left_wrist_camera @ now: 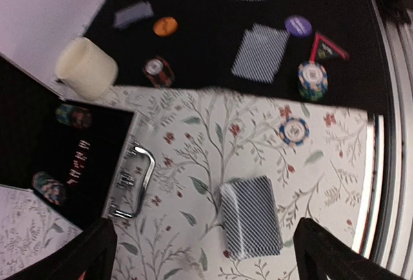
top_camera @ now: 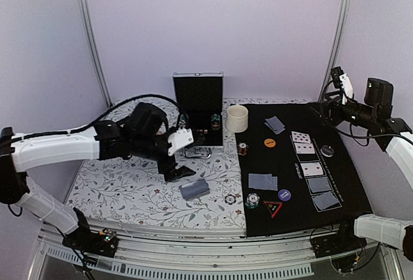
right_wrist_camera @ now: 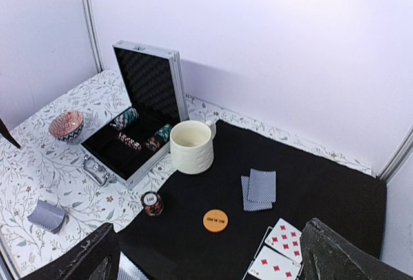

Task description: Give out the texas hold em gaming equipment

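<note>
Two face-down card pairs point(top_camera: 262, 181) and a row of five board cards point(top_camera: 313, 167) are lying on the black mat point(top_camera: 348, 131), so the dealing is probably well along. The left gripper point(left_wrist_camera: 205, 228) is hovering low over the floral cloth point(top_camera: 129, 190), jaws spread wide and holding nothing. The deck point(left_wrist_camera: 250, 217) is lying flat on the cloth just beneath it, slightly off centre toward one finger. The next move is likely drawing the left arm back, leaving the deck where it lies. The right gripper point(right_wrist_camera: 210, 235) is hanging high above the mat, likewise gaping wide and empty.
</note>
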Controlling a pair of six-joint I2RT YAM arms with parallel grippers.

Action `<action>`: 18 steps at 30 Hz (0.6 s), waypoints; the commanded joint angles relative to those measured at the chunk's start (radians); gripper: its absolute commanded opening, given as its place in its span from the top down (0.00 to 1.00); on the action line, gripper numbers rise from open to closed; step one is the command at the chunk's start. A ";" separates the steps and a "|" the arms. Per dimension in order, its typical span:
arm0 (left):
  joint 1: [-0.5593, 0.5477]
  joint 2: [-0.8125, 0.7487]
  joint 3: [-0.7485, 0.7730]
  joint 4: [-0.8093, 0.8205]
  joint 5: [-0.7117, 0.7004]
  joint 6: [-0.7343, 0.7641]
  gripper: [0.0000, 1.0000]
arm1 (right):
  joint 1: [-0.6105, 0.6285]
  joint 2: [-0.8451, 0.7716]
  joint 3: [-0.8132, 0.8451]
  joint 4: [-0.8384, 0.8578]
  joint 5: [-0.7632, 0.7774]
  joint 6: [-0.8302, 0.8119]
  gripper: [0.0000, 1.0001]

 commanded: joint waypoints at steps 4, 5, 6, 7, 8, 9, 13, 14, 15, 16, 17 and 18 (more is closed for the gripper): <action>0.206 -0.289 -0.168 0.319 -0.298 -0.341 0.02 | -0.121 -0.006 -0.271 0.576 0.064 0.240 0.01; 0.253 -0.315 -0.201 0.344 -0.357 -0.369 0.02 | -0.141 -0.006 -0.316 0.620 0.099 0.251 0.01; 0.304 -0.342 -0.244 0.374 -0.422 -0.395 0.02 | -0.155 -0.006 -0.354 0.647 0.129 0.253 0.01; 0.381 -0.367 -0.289 0.410 -0.458 -0.421 0.02 | -0.162 -0.007 -0.395 0.669 0.157 0.250 0.01; 0.419 -0.392 -0.329 0.446 -0.482 -0.454 0.02 | -0.164 -0.012 -0.440 0.701 0.177 0.232 0.01; 0.502 -0.415 -0.374 0.494 -0.493 -0.484 0.02 | -0.165 -0.016 -0.491 0.751 0.192 0.219 0.01; 0.644 -0.481 -0.584 0.806 -0.575 -0.495 0.02 | -0.174 0.051 -0.666 1.067 0.207 0.215 0.01; 0.658 -0.484 -0.645 0.919 -0.603 -0.470 0.02 | -0.173 0.087 -0.693 1.152 0.205 0.233 0.01; 0.673 -0.478 -0.702 1.025 -0.620 -0.441 0.02 | -0.173 0.150 -0.733 1.249 0.207 0.258 0.01; 0.687 -0.464 -0.748 1.129 -0.628 -0.427 0.02 | -0.174 0.204 -0.754 1.324 0.210 0.267 0.01; 0.705 -0.444 -0.785 1.205 -0.622 -0.419 0.02 | -0.174 0.255 -0.765 1.382 0.215 0.271 0.01; 0.725 -0.418 -0.815 1.253 -0.611 -0.426 0.02 | -0.174 0.311 -0.775 1.436 0.219 0.270 0.01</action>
